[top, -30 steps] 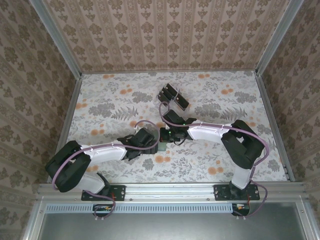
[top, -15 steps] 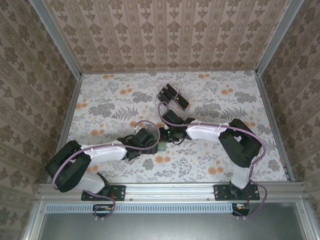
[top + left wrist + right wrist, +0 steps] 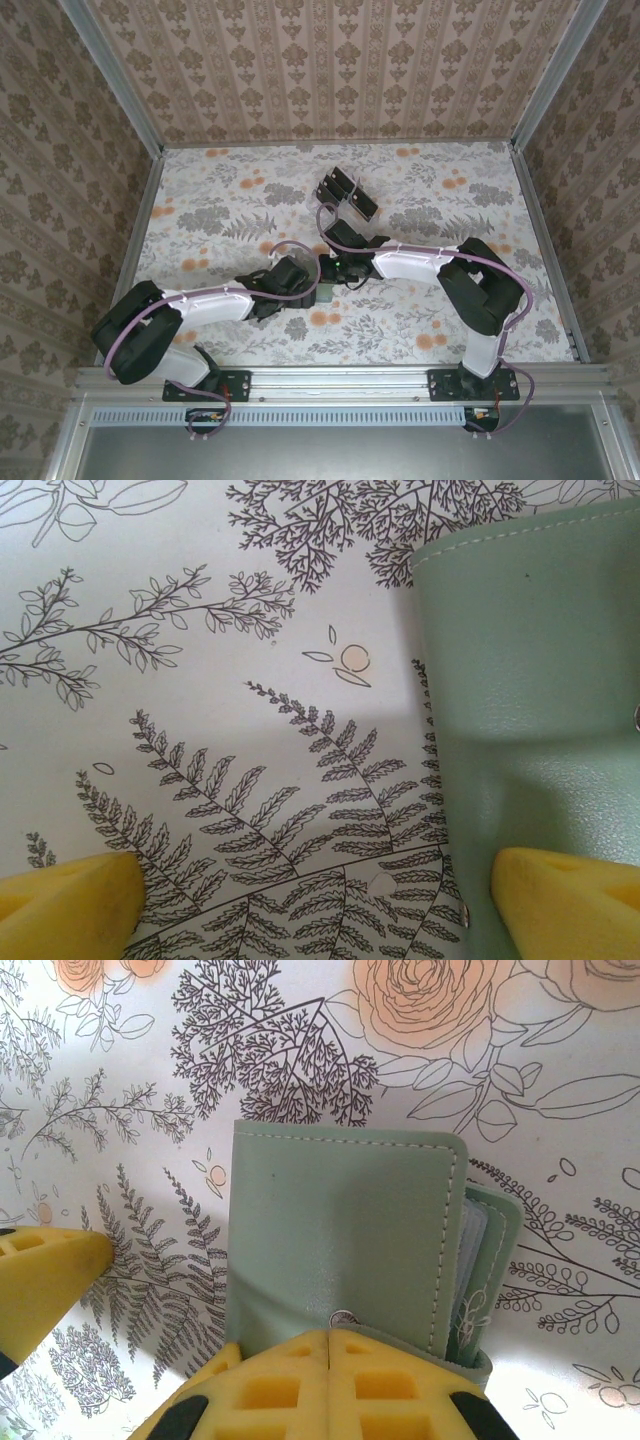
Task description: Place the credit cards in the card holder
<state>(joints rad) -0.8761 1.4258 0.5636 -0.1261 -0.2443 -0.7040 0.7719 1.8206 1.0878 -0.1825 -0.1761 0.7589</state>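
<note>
The card holder [image 3: 340, 1250] lay flat in the middle of the worktop [image 3: 220, 210]. My right fingers [image 3: 270, 1390] were closed together at one edge of it; my left fingers [image 3: 565, 900] stood wide, one tip over it. Both arms reached low, meeting there.

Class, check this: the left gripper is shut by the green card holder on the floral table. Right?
No: the left gripper is open, not shut; the left wrist view shows its pads wide apart by the card holder on the table.
</note>
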